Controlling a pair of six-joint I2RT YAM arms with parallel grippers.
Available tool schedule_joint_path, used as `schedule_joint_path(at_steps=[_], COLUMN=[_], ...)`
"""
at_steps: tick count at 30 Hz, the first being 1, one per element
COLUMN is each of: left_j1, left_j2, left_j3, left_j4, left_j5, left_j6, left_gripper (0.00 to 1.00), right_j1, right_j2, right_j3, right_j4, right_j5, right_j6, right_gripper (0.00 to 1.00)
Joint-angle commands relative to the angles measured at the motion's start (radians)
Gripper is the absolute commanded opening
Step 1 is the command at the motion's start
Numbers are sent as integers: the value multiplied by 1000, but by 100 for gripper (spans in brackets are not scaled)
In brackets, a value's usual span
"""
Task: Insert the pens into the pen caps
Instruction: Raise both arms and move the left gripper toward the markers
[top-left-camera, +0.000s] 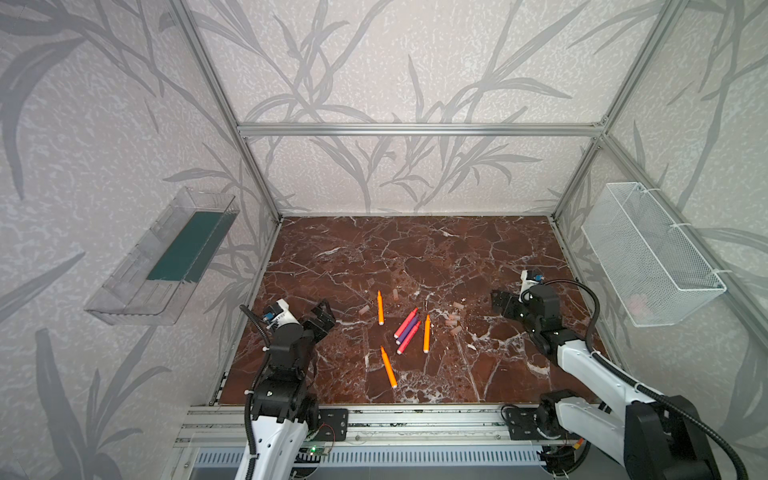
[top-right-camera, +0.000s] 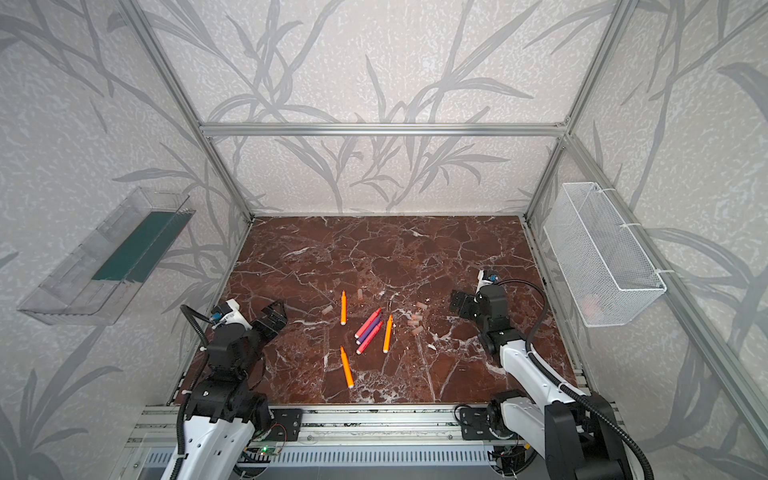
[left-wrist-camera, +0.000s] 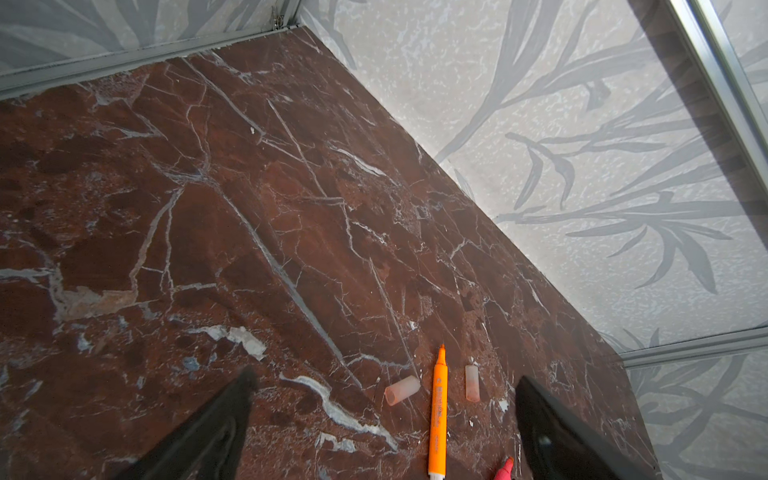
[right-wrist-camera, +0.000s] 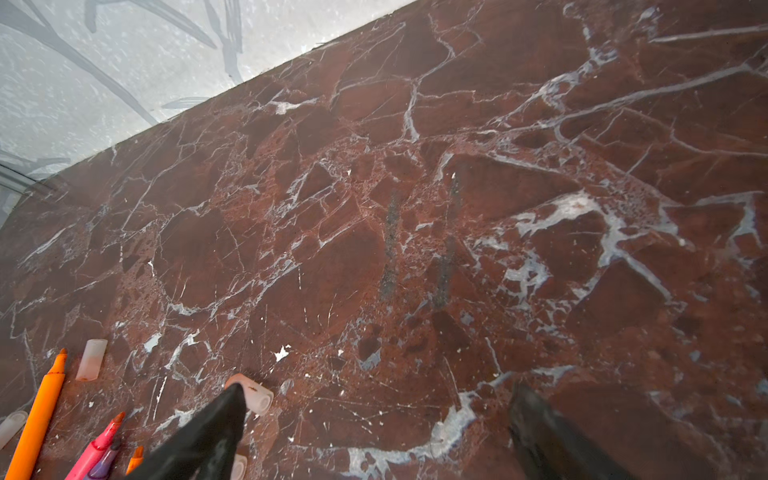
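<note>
Six pens lie mid-table in both top views: an orange pen (top-left-camera: 380, 308), a second orange pen (top-left-camera: 427, 328), a third orange pen (top-left-camera: 388, 368), and two pink pens with a purple pen (top-left-camera: 408, 331) between them. Pale pen caps are scattered around them, such as one cap (top-left-camera: 364, 309) on the left and a cluster of caps (top-left-camera: 453, 320) on the right. My left gripper (top-left-camera: 324, 318) hovers open left of the pens; its wrist view shows an orange pen (left-wrist-camera: 438, 411) and two caps (left-wrist-camera: 402, 389) ahead. My right gripper (top-left-camera: 500, 303) is open and empty, one fingertip (right-wrist-camera: 237, 390) beside a cap (right-wrist-camera: 257, 397).
The red-brown marble table (top-left-camera: 415, 249) is boxed in by an aluminium frame and patterned walls. A clear plastic bin (top-left-camera: 162, 257) hangs on the left wall. A white mesh basket (top-left-camera: 652, 253) hangs on the right wall.
</note>
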Motion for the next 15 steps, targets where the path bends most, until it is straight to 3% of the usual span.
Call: schedule_joint_path(at_steps=[1, 4, 6, 11, 15], left_j1=[-1, -21, -80, -446, -746], left_j2=[-2, 23, 68, 248, 498], left_j3=[62, 61, 75, 138, 194], left_j4=[-72, -32, -13, -5, 74], left_j5=[46, 190, 222, -55, -279], left_j6=[28, 10, -7, -4, -21], left_gripper=[90, 82, 76, 73, 69], right_j1=[6, 11, 17, 31, 43], right_j2=[-1, -7, -7, 2, 11], right_j3=[27, 21, 21, 29, 41], right_j4=[41, 52, 52, 44, 34], right_j5=[4, 6, 14, 29, 48], right_j6=[-12, -17, -18, -26, -29], right_gripper=[96, 96, 96, 95, 95])
